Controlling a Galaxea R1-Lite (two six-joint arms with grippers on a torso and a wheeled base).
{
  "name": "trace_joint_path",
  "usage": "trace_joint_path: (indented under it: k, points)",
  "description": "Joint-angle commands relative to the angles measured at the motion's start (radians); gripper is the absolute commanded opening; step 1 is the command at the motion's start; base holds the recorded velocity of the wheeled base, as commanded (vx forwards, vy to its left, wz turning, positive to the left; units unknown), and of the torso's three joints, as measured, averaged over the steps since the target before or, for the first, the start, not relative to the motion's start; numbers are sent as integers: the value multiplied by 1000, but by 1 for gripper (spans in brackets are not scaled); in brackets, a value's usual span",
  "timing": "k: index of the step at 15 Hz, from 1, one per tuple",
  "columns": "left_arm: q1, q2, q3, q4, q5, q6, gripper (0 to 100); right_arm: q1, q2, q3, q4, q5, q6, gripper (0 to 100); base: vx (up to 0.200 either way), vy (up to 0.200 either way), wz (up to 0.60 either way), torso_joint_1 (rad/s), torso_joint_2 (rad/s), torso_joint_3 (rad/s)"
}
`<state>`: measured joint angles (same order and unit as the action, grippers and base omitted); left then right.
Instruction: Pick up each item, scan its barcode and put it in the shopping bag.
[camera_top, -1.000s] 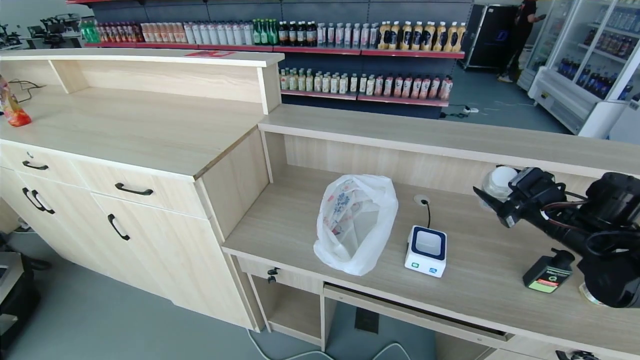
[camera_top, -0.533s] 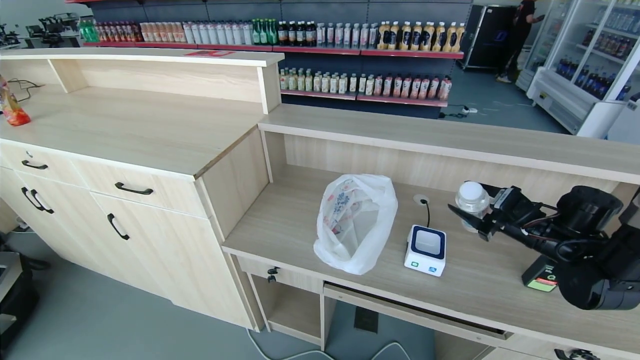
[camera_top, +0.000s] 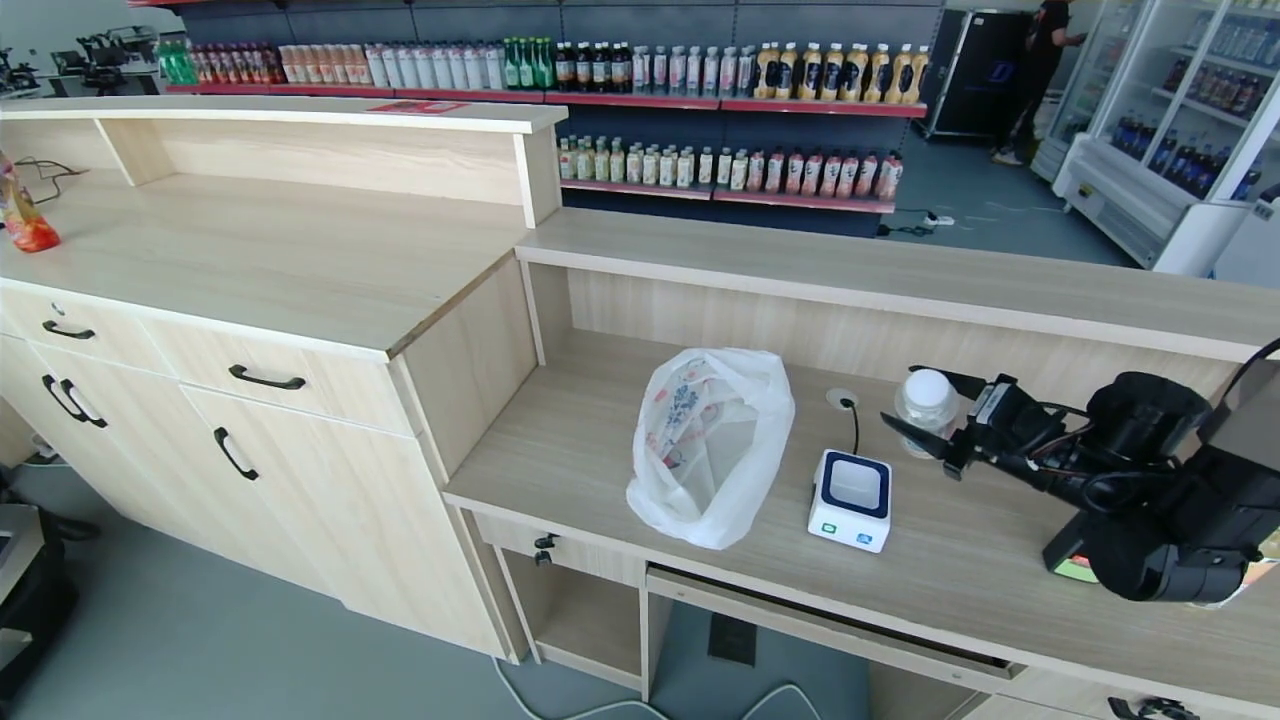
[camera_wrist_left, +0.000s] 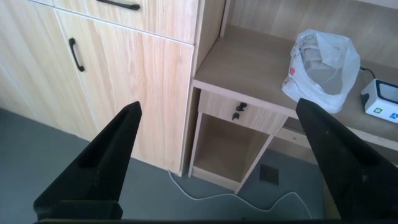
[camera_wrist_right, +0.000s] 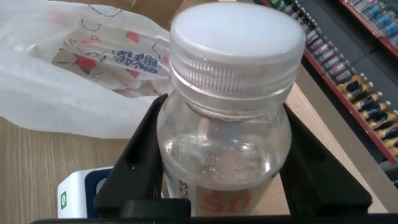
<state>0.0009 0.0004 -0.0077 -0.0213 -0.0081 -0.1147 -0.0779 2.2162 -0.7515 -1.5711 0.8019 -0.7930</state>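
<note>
your left gripper (camera_wrist_left: 217, 104) has its two dark fingers spread wide with nothing between them, and faces the cabinet front and the floor. at the centre of the head view the white shopping bag (camera_top: 712, 445) lies on the lower counter (camera_top: 960, 570), mouth open. the small white and blue scanner (camera_top: 851, 498) sits just to its right. up and right of the scanner, your right gripper (camera_top: 915, 405) pinches the clear bottle (camera_top: 925, 398) with the white cap. at the right edge, a dark item (camera_top: 1062, 560) peeks out beneath the arm.
</note>
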Motion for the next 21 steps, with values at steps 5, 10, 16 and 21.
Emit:
trace_joint_path:
  k: [5, 10, 16, 21]
  points:
    - [1, 0, 0, 0, 0, 0, 100, 4, 88, -120, 0, 49, 18, 0, 0, 0, 0, 0, 0, 0]
    - [1, 0, 0, 0, 0, 0, 100, 10, 119, -154, 0, 125, 51, 0, 0, 0, 0, 0, 0, 0]
    - [1, 0, 0, 0, 0, 0, 100, 12, 157, -190, 0, 129, 54, 0, 0, 0, 0, 0, 0, 0]
    - [1, 0, 0, 0, 0, 0, 100, 13, 171, -193, 0, 134, 67, 0, 0, 0, 0, 0, 0, 0]
